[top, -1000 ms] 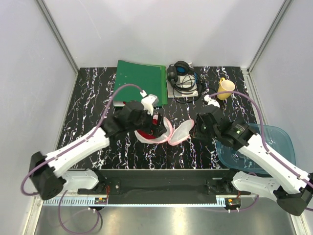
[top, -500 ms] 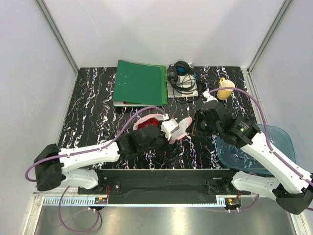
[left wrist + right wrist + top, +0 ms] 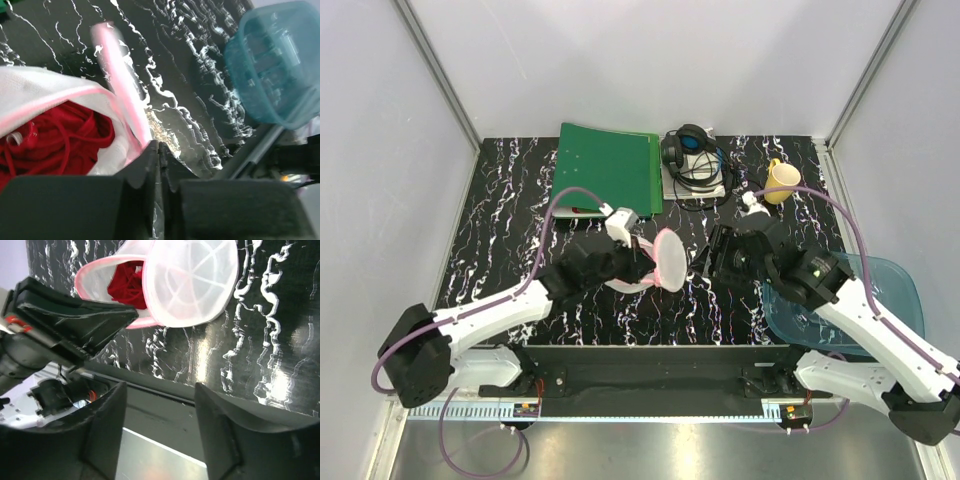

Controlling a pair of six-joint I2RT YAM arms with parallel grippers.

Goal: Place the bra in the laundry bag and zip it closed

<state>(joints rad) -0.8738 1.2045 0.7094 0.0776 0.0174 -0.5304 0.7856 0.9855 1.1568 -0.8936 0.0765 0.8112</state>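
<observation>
Two claws: left claw (image 3: 158, 150) is pressed together, nipping the pink rim of the laundry bag (image 3: 190, 280); right claw (image 3: 160, 395) is spread apart with nothing in it, just beside the bag.
bra (image 3: 55, 140): bright red, all bunched up with thin cords showing, sitting inside the bag.
bag look: white mesh, pink trim, round face with spoke-like ribs turned toward the right claw; mouth gaping, so not zipped.
bag spot: mid counter (image 3: 520, 200), between both claws.
counter look: black with white veining.
other stuff: see-through blue tray (image 3: 885, 290) at the right edge, green folder (image 3: 605, 168) at the back.
</observation>
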